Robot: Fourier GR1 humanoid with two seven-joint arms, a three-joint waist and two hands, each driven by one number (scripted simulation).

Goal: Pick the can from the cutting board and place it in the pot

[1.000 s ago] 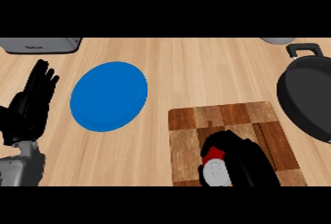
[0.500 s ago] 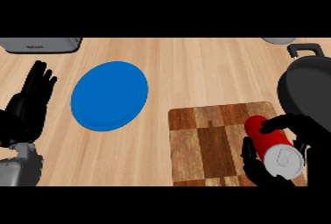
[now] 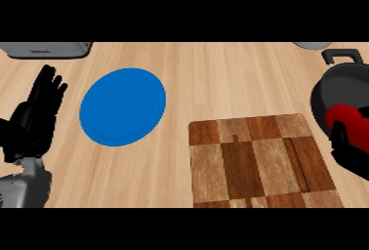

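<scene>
— Since half a second ago, what has moved?
— Right hand (image 3: 355,156) and can (image 3: 347,117); both have gone from over the cutting board (image 3: 259,161) to the counter's (image 3: 216,73) right edge, over the pot (image 3: 322,93).
— And the layout, biggest first?
— The wooden counter carries everything; the checkered cutting board lies at its near edge, right of centre; the blue plate (image 3: 122,113) lies left of centre, apart from the board; the black pot sits at the right edge, partly cut off, its handle (image 3: 342,54) toward the far right corner.
— The hands?
— The left hand (image 3: 32,122) rests at the left edge, fingers straight and pointing up, holding nothing; the right hand curls its fingers round the red can, which shows inside the pot's outline; whether it touches the pot's bottom I cannot tell.
— Anything else?
— A grey object (image 3: 47,49) at the far left corner.
</scene>
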